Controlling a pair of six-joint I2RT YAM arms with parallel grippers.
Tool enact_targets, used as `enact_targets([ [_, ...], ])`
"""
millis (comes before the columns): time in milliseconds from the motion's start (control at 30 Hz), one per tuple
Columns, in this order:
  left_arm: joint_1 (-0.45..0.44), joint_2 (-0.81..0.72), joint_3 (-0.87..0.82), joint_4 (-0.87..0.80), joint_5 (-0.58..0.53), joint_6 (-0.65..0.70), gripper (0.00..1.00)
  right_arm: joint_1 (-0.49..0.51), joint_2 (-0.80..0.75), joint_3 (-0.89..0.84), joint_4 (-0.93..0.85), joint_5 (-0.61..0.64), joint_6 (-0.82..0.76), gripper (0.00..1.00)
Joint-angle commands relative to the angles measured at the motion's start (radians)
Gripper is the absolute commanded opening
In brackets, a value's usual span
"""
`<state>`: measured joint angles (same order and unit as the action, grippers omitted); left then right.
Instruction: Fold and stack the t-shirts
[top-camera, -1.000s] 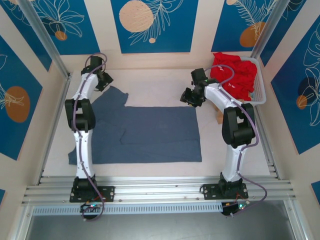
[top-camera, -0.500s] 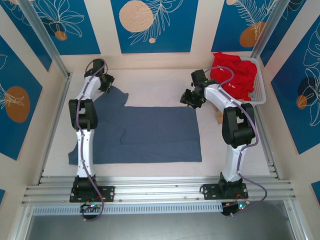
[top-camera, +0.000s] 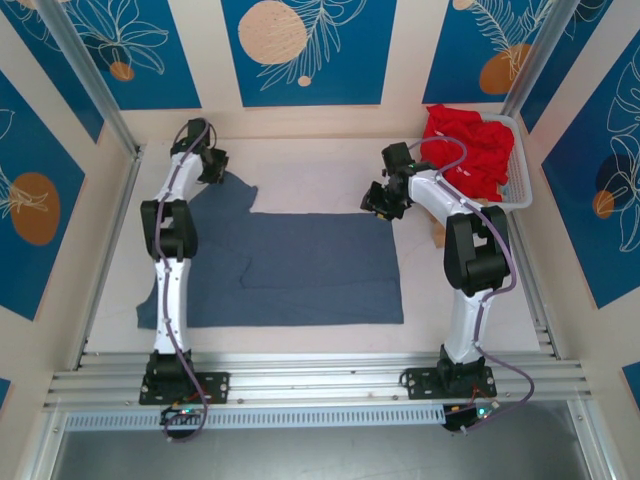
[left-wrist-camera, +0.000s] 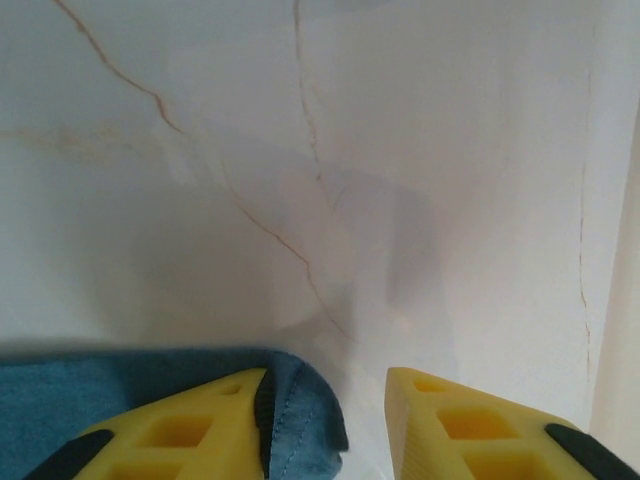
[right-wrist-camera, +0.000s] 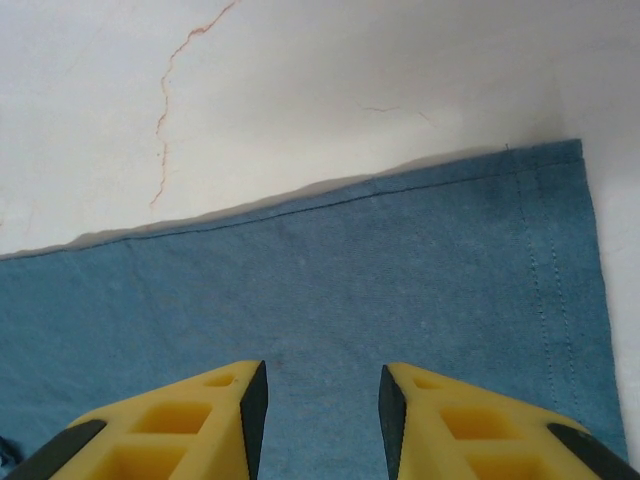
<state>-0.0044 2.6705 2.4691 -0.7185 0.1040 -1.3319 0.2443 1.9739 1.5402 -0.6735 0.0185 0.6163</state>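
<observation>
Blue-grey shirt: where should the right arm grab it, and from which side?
Likely its far right hem corner, from above: the blue-grey shirt lies flat, and that corner has two free edges on bare table. The open right gripper hangs just inside it.

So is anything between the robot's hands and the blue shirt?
Nothing visible is. The open left hand is at a sleeve tip of the blue-grey cloth t-shirt; the open right hand is over its far edge.

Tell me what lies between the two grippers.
Mostly bare table, seen in the top view, between the left gripper and the right gripper; the blue shirt lies just nearer the arm bases.
</observation>
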Motion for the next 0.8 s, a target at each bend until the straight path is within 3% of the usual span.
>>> enact_targets([
  [0, -0.007, 0.053, 0.028, -0.134, 0.033, -0.058, 0.29, -0.005, 0.008, 0.005, -0.024, -0.019, 0.005, 0.37],
  [167, -0.004, 0.069, 0.033, -0.247, 0.048, -0.07, 0.2, -0.007, 0.012, 0.008, -0.024, -0.008, -0.001, 0.37],
  [400, 0.006, 0.028, 0.033, -0.269, 0.004, -0.035, 0.01, -0.015, 0.023, 0.038, -0.033, 0.003, -0.013, 0.37],
  [533, 0.01, -0.033, 0.03, -0.258, -0.03, 0.005, 0.0, -0.034, 0.042, 0.057, -0.044, 0.006, -0.001, 0.37],
  [767, 0.011, -0.121, 0.027, -0.217, -0.008, 0.049, 0.0, -0.049, 0.144, 0.157, -0.153, 0.126, 0.058, 0.38],
])
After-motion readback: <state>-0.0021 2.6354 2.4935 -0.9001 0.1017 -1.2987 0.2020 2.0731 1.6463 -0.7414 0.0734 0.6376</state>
